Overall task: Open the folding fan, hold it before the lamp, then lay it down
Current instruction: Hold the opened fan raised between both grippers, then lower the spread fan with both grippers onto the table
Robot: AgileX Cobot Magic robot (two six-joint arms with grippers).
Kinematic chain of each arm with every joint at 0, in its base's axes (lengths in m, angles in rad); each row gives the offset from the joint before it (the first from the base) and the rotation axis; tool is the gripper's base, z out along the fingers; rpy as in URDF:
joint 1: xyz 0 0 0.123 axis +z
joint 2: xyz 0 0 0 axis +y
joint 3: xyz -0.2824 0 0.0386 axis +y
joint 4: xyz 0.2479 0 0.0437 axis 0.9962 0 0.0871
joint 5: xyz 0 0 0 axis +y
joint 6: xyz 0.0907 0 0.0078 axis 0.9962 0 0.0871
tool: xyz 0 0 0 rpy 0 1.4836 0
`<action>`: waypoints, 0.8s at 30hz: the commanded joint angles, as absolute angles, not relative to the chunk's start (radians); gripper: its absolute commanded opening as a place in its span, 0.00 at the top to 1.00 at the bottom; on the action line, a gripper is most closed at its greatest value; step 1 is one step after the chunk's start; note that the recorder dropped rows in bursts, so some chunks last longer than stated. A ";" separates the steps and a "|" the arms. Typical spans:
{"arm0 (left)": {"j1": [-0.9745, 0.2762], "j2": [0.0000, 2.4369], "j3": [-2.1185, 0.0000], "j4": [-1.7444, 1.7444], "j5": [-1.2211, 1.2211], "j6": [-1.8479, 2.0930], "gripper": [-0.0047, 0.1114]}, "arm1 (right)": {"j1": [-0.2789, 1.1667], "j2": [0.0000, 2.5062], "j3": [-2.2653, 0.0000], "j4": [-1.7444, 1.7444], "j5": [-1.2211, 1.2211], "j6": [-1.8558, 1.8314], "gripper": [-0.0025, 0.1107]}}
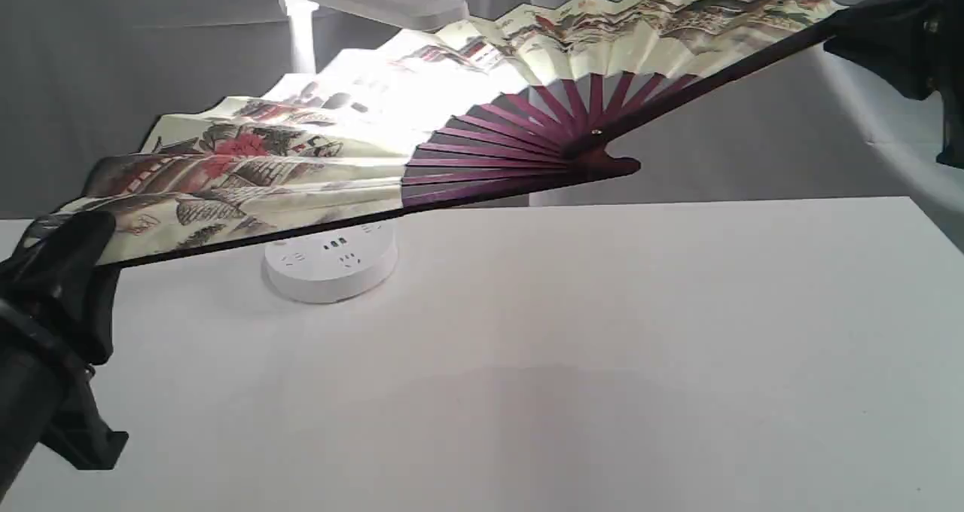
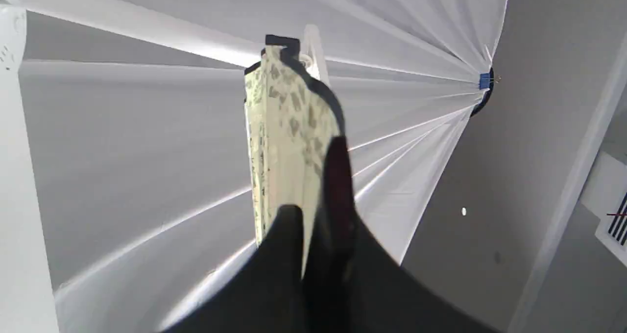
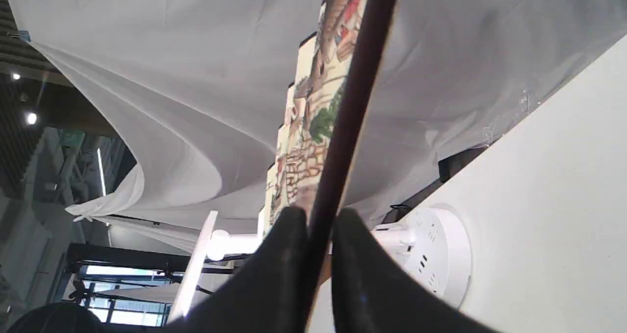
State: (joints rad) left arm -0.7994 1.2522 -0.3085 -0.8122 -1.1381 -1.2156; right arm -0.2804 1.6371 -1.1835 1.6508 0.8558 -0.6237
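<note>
Opened cream pleated paper fan (image 1: 301,150) with maroon ribs, held above the white table (image 1: 602,346), in front of the white plastic desk lamp (image 1: 331,260).
The left gripper (image 1: 68,237) clamps one guard, the right gripper (image 1: 855,24) the other; the markings on the lamp's base are too small to read.

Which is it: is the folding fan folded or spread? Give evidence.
Spread. The folding fan shows pleats fanned wide, maroon ribs splayed from the pivot, and the left end effector and right end effector gripping opposite guards.
</note>
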 commanded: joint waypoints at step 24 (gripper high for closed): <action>-0.797 1.239 -0.309 -0.860 -1.070 -1.241 0.96 | -0.289 1.633 -1.184 1.506 0.723 -0.626 0.98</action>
State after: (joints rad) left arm -0.7994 1.2522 -0.3071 -0.8185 -1.0208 -1.2156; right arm -0.2804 1.6371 -1.1835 1.5564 0.8030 -0.6019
